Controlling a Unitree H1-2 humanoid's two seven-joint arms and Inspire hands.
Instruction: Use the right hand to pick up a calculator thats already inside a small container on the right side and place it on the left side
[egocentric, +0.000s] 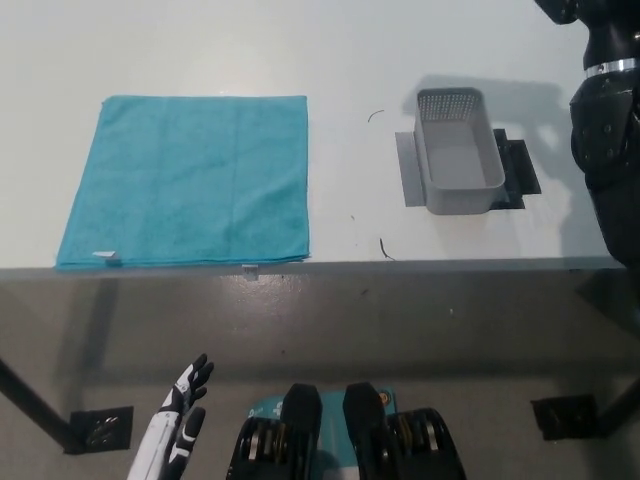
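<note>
Head view: my black right arm (605, 110) rises along the right edge; its hand is cut off at the top, grip unreadable.
Calculator: not visible.
Container (458, 152): grey, looks empty, on a dark mat (517, 165) at right.
Cloth (187, 181): teal, flat at left, well apart.
Left hand (182, 425): white, low, fingers spread, empty.
</note>
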